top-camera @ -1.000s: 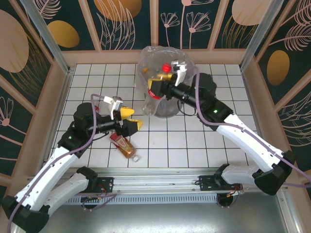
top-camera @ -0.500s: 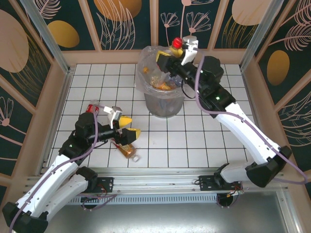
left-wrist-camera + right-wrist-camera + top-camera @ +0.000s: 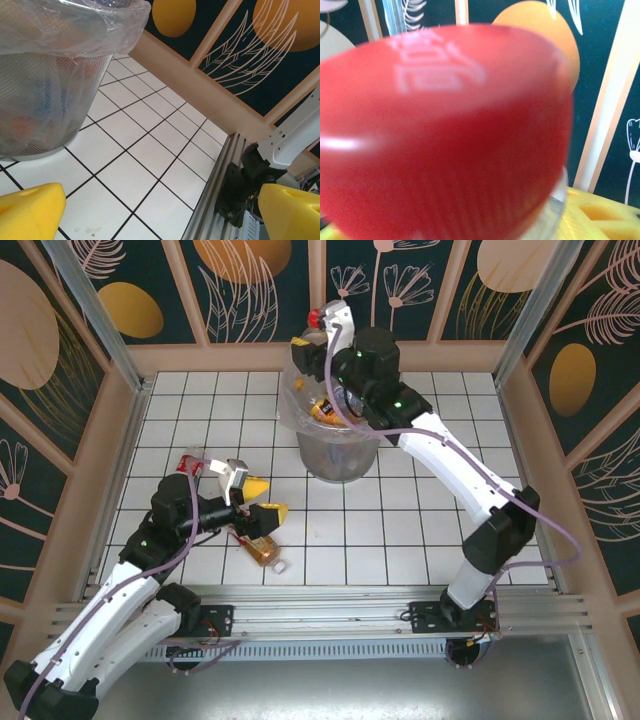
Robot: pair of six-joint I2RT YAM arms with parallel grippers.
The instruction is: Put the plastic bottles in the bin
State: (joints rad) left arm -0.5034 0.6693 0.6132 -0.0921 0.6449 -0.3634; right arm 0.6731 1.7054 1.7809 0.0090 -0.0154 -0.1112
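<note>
Change, left side: the left gripper [image 3: 262, 498] has drawn back and sunk lower over the tiles. Its yellow fingers [image 3: 30, 210] are spread wide and hold nothing.
Change, right side: the right gripper [image 3: 318, 328] has swung up from the front of the bin to above its far rim. It is clenched on a red-capped clear plastic bottle [image 3: 315, 316], whose cap shows large and blurred at the wrist camera.
Unmoved: an amber-filled clear plastic bottle with a white cap [image 3: 260, 543] lies where it was, just below the left gripper.
Surface: a white tiled table with dark grid lines [image 3: 420, 520].
Room: dark teal wall panels with gold and cream leaf prints [image 3: 420, 280], framed in pale wood.
Bin: a grey round mesh wastebasket lined with a clear bag [image 3: 335, 462] stands mid-table toward the back, with bottles inside.
Other: a red-labelled bottle [image 3: 190, 462] lies by the left arm, partly hidden.
In the way: the right forearm crosses above the bin's right rim.
</note>
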